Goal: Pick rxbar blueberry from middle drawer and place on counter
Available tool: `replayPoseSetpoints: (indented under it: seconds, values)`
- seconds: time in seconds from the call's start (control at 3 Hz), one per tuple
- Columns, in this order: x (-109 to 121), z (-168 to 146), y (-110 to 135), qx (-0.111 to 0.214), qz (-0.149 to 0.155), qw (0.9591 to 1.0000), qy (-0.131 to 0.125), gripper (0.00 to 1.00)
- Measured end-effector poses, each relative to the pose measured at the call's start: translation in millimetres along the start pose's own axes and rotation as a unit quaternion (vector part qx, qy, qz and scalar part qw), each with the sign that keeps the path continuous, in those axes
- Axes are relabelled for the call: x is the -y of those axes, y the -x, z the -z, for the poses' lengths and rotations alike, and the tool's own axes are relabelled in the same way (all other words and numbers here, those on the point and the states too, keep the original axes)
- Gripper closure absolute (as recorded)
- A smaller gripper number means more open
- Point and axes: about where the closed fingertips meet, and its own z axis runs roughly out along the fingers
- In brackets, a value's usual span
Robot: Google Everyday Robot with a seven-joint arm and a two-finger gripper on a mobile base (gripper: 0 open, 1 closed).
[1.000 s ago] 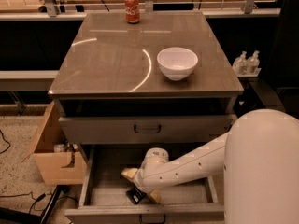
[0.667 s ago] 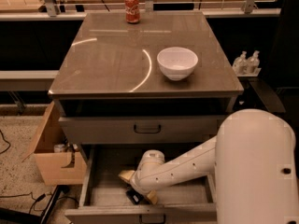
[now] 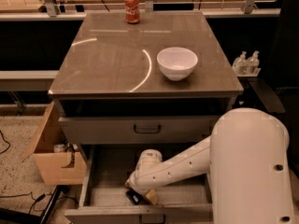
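The gripper [image 3: 144,199] is down inside the middle drawer [image 3: 112,214] to take the rxbar blueberry [image 3: 132,198] just beside it; it is partly open and closing

My arm [image 3: 187,164] is stretched into the open lower drawer [image 3: 105,171]. The claw [image 3: 141,197] is low over the drawer floor, near the front and left of centre. The drawer above [image 3: 147,129] is closed. On the desk [image 3: 103,55] I see a white bowl [image 3: 177,63] toward the right and a red can [image 3: 132,8] upright at the far edge, well apart. A cardboard box [image 3: 49,157] sits on the floor to the left.
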Motion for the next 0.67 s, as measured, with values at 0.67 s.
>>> replayPoseSetpoints:
  seconds: [0.67]
  values:
    - [2.0,6.7,0.3,0.0,0.0,1.0,0.0,0.88]
